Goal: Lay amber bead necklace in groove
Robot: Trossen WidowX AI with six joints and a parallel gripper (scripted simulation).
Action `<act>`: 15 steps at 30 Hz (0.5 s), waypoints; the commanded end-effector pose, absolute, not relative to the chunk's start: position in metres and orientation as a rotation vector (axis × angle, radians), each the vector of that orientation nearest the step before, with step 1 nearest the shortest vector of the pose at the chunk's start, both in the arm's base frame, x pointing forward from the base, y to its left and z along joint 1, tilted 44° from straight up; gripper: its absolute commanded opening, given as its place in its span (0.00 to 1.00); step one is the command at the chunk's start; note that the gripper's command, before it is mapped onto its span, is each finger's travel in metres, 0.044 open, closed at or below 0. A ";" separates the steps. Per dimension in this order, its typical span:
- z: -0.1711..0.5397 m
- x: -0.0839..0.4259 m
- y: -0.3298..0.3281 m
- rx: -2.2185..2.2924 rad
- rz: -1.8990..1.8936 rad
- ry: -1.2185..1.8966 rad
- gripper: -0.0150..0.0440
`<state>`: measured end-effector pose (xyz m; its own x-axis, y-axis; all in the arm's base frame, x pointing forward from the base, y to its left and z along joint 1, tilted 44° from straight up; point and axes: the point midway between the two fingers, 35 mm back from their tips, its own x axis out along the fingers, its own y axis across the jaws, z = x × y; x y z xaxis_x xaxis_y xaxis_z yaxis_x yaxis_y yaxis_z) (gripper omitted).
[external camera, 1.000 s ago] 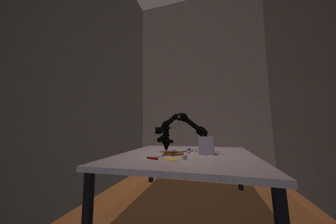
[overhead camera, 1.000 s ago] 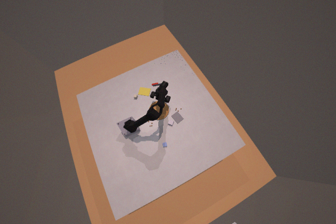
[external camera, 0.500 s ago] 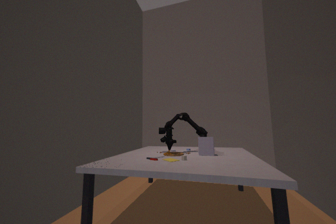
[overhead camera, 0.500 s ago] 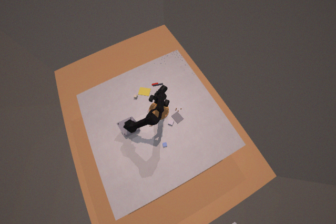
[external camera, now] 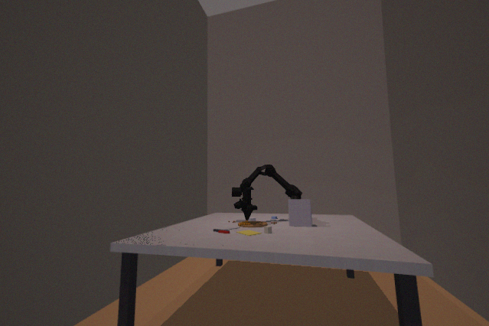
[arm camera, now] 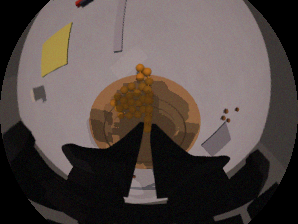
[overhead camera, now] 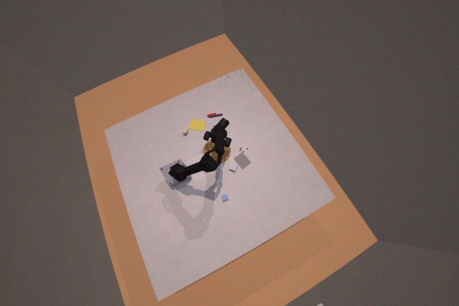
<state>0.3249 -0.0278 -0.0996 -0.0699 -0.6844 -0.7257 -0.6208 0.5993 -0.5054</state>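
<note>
The round bead board (overhead camera: 227, 153) (external camera: 258, 223) (arm camera: 98, 116) lies on the table, orange-brown, with a thin ring groove in the wrist view. The amber bead necklace (arm camera: 132, 103) is bunched in a clump over the board's upper left part in the wrist view, and a few beads reach past its far rim. A short run of beads leads from the clump to the fingertips. My gripper (external camera: 246, 219) (arm camera: 147, 125) points down, low over the board, nearly closed, with a bead between its tips. The arm hides the fingertips in the top view. The tips cover part of the groove.
Small brown beads (overhead camera: 243, 149) (arm camera: 226, 111) lie beside a grey square (overhead camera: 242, 160) (arm camera: 218, 140). A yellow square (overhead camera: 197, 125) (external camera: 249, 233) (arm camera: 57, 50), a beige cube (overhead camera: 185, 132) (external camera: 268, 229), a red-and-black tool (overhead camera: 212, 115) (external camera: 222, 231) and a blue block (overhead camera: 225, 197) also lie around.
</note>
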 end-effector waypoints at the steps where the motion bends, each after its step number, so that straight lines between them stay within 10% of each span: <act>1: -0.106 0.321 -0.035 -1.080 -0.073 1.765 0.25; 15: -0.111 0.323 -0.039 -1.075 -0.074 1.759 0.34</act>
